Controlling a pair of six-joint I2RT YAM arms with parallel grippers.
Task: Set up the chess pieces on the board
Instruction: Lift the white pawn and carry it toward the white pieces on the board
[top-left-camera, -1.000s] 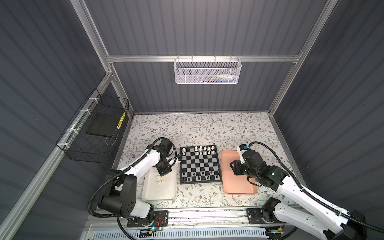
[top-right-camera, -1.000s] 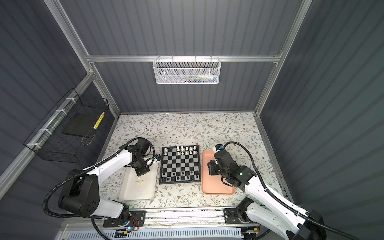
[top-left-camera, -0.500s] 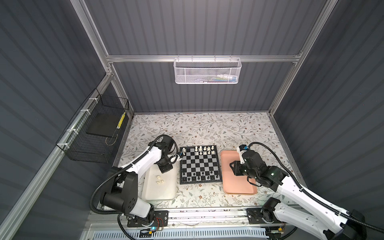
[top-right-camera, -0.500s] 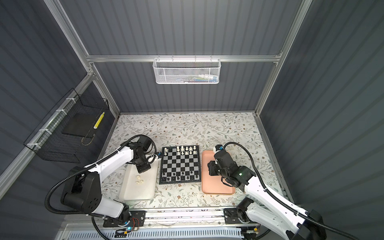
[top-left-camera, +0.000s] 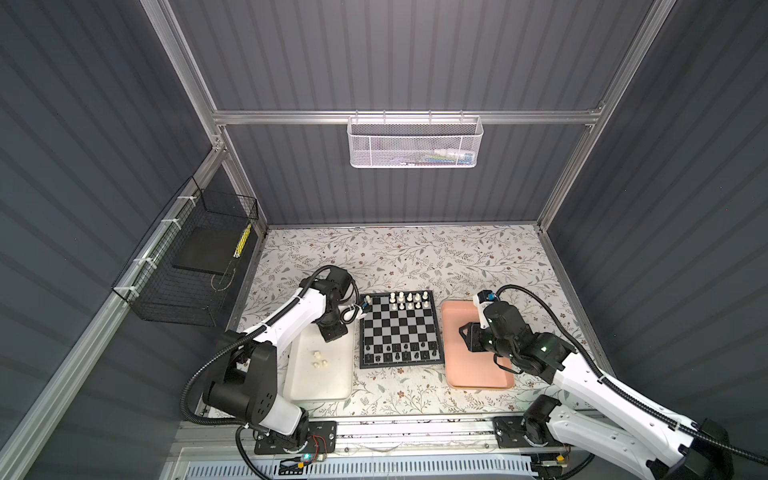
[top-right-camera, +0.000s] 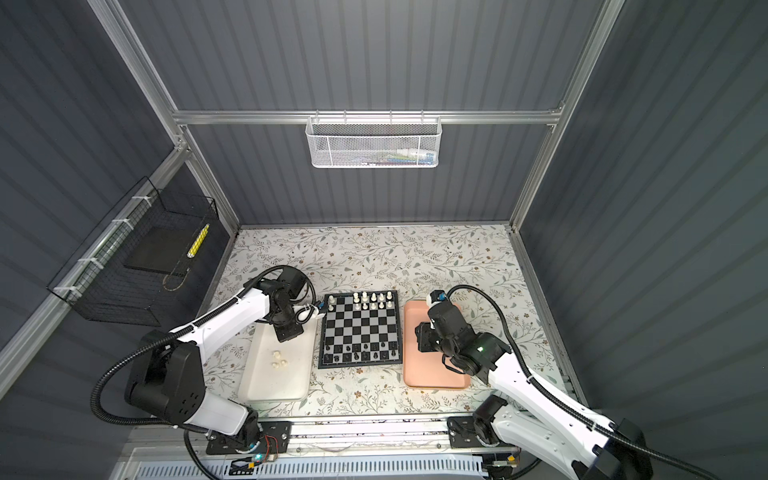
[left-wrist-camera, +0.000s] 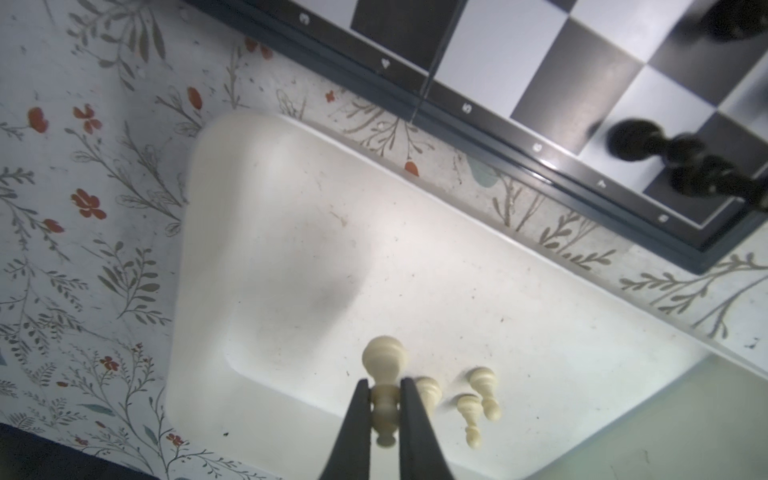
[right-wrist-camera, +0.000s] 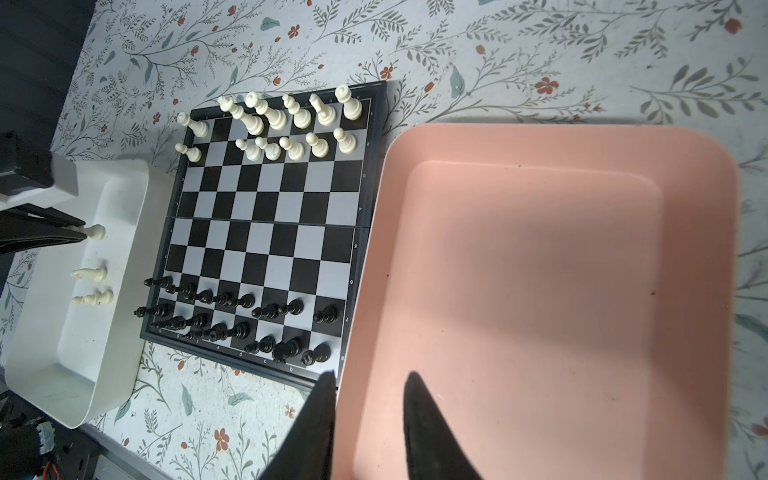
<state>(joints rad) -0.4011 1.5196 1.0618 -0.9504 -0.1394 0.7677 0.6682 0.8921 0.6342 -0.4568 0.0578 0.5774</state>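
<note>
Left gripper (left-wrist-camera: 385, 385): fingers closed tight on a white pawn (left-wrist-camera: 383, 361), pinched at its waist, its base past the tips.
Loose pawns (left-wrist-camera: 484, 390): three lying on the white tray (left-wrist-camera: 291, 249), just beside the left fingers.
Right gripper (right-wrist-camera: 370, 376): fingers partly apart, holding nothing, one tip over the pink tray (right-wrist-camera: 540, 291) rim.
Board (right-wrist-camera: 266, 224): just beside the right fingers, across the tray rim from the left ones.

left gripper (left-wrist-camera: 385, 384) clamped, right gripper (right-wrist-camera: 370, 376) parted
</note>
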